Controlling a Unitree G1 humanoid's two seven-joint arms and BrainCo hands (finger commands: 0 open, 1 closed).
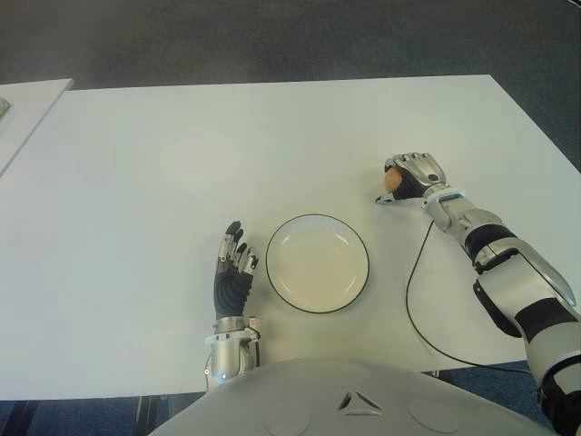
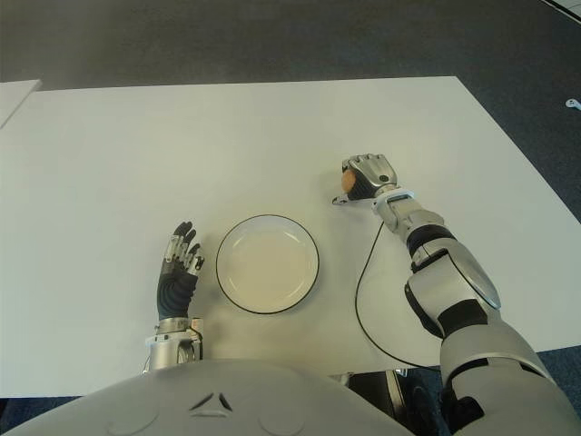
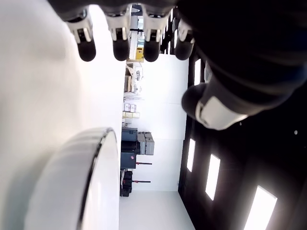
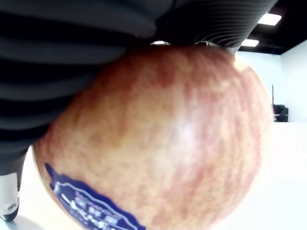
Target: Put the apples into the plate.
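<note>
Right hand (image 1: 413, 177): I see it reached out over the table (image 1: 182, 136), beyond and to the right of the plate (image 1: 317, 263), fingers closing around the apple (image 4: 158, 139).
Apple: roundish, blue sticker toward the wrist camera; stem direction unclear.
Left hand (image 1: 232, 268): just left of the plate, fingers extended, holding nothing.

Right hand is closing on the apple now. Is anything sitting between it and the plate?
Nothing visible. The right hand is closing on the apple, and only bare table lies between it and the empty plate. The black cable curves beside the plate, nearer the robot. The left hand shows left of the plate.
</note>
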